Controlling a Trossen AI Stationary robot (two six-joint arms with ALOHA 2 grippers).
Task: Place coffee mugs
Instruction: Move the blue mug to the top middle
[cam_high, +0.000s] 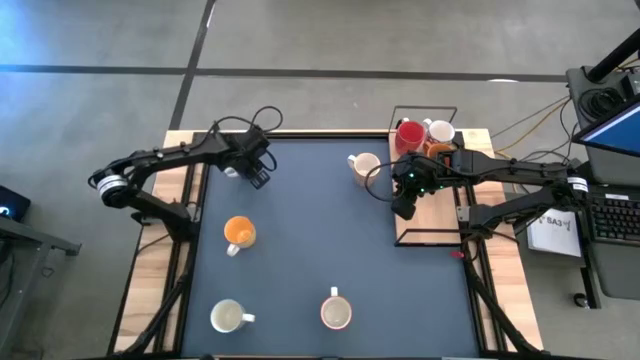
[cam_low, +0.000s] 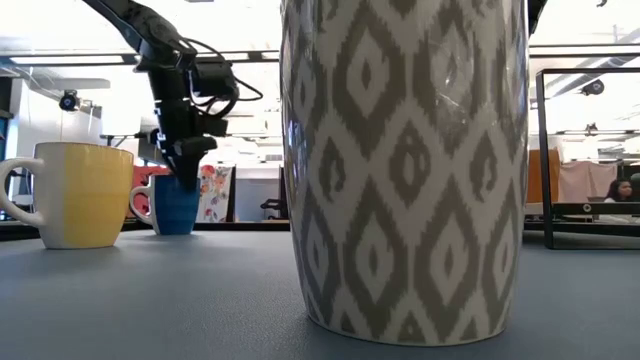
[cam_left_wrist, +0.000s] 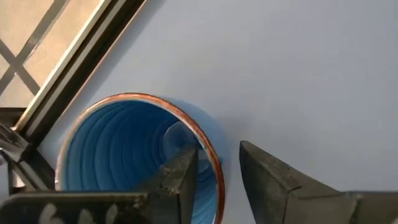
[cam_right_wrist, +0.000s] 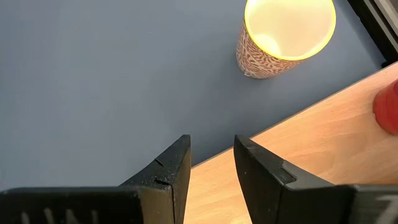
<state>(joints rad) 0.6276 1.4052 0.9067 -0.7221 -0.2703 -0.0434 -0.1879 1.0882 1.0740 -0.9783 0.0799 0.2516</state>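
The blue mug (cam_left_wrist: 134, 155) stands upright on the dark mat near the far left corner (cam_low: 178, 205). My left gripper (cam_left_wrist: 219, 171) hangs over it, open, with one finger inside the mug and one outside its wall, clear of the rim. In the high view this gripper (cam_high: 257, 172) hides the mug. My right gripper (cam_high: 404, 203) is open over the wooden tray's left edge (cam_right_wrist: 211, 165), touching nothing. A brown-patterned mug (cam_high: 365, 167) stands on the mat just beyond it (cam_right_wrist: 283, 37). Red (cam_high: 409, 135), white (cam_high: 441, 130) and orange (cam_high: 437, 150) mugs sit at the tray's far end.
An orange mug (cam_high: 239, 232) stands left of the mat's centre. A cream mug (cam_high: 228, 316) and a grey-patterned mug (cam_high: 336, 313) stand near the near edge; the patterned one fills the low view (cam_low: 405, 170). A black wire frame (cam_high: 425, 110) rims the tray (cam_high: 430, 215).
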